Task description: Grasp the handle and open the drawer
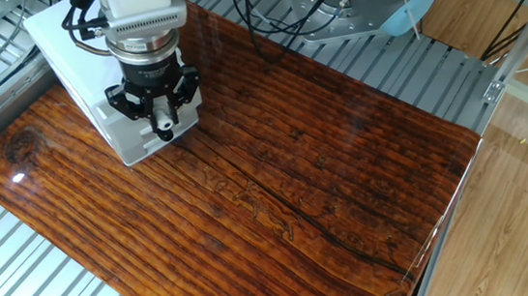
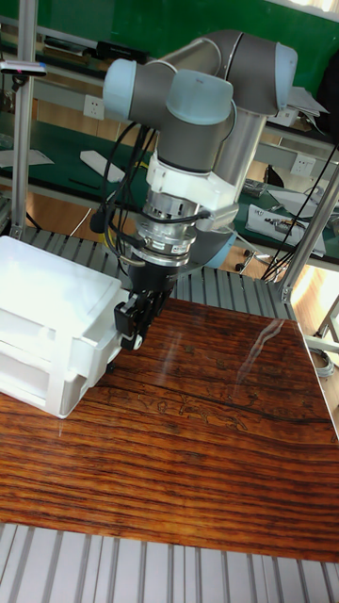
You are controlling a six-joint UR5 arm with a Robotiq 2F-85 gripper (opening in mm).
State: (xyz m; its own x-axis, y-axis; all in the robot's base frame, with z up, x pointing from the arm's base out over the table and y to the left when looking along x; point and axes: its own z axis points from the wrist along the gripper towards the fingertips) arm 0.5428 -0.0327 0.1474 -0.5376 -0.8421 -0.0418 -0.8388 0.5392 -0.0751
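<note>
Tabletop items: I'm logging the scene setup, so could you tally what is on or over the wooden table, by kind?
White drawer cabinets: 1, the cabinet at the table's far left corner.
Robot grippers: 1, the gripper hanging in front of the cabinet's drawer face.
Loose objects elsewhere on the wooden table: 0.
Total: 2.

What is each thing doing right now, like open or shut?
drawer: partly open; front sticks out from the cabinet.
handle: sits between the fingertips; contact unclear.
gripper: down at the drawer front; nearly shut.
cabinet: upright on the table.
</note>
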